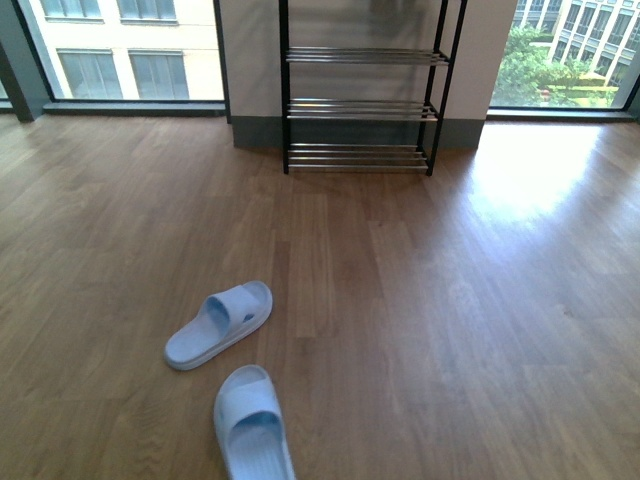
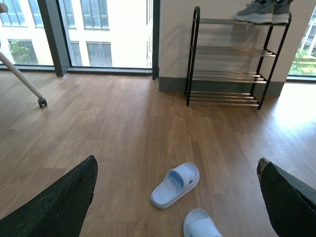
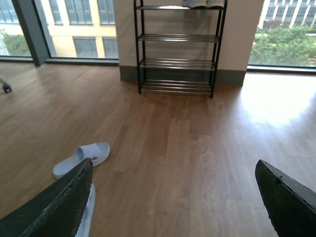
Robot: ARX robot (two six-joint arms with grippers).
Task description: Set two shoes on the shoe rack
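Note:
Two light-blue slides lie on the wooden floor: one (image 1: 220,323) angled, the other (image 1: 252,425) nearer me at the picture's lower edge. The black shoe rack (image 1: 360,105) with chrome bars stands against the far wall. In the left wrist view grey sneakers (image 2: 263,12) rest on the rack's (image 2: 232,74) top tier. My left gripper (image 2: 177,170) is open and points level ahead, short of the angled slide (image 2: 176,184), not touching it. My right gripper (image 3: 173,170) is open over bare floor, the slide (image 3: 82,158) off to one side. Neither arm shows in the front view.
Large windows (image 1: 130,45) flank the wall pillar behind the rack. A wheeled stand leg (image 2: 27,79) shows at the left wrist view's edge. Sun glare brightens the floor (image 1: 540,170) at the right of the rack.

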